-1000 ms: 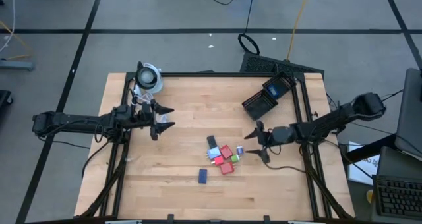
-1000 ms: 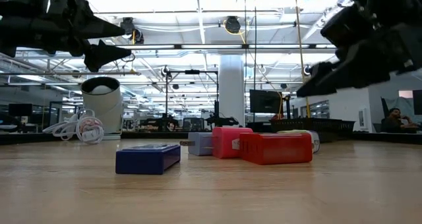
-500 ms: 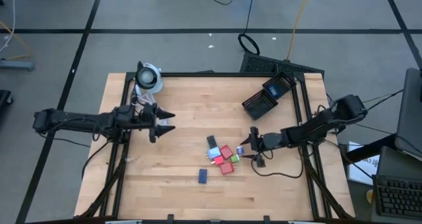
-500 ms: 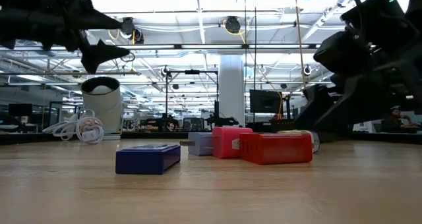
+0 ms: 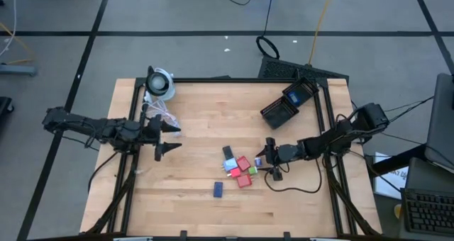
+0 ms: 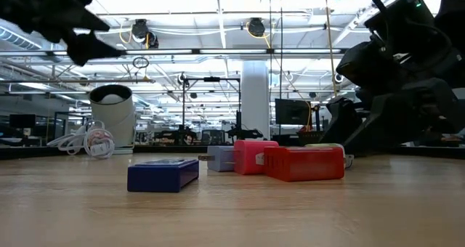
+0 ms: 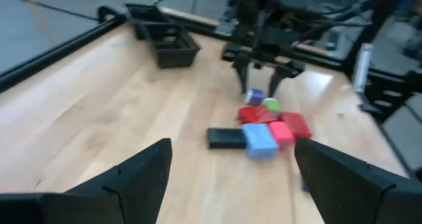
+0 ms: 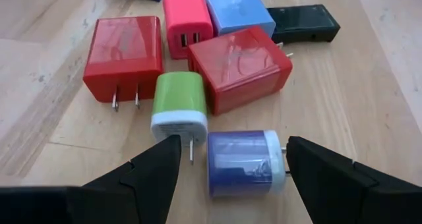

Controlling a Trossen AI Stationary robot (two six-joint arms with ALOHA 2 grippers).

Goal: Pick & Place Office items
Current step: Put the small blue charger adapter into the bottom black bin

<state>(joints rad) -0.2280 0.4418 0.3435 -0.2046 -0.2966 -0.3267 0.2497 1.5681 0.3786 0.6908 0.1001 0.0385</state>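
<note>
Right gripper sits low at the cluster's three o'clock edge, fingers spread wide, straddling the lilac-blue charger without gripping it. From my seat I see the green charger just beside it, two red ones touching behind, then pink, light blue and black. One dark blue block lies apart toward six o'clock. Left gripper hovers released at the table's nine o'clock side, near the white coiled cable.
</note>
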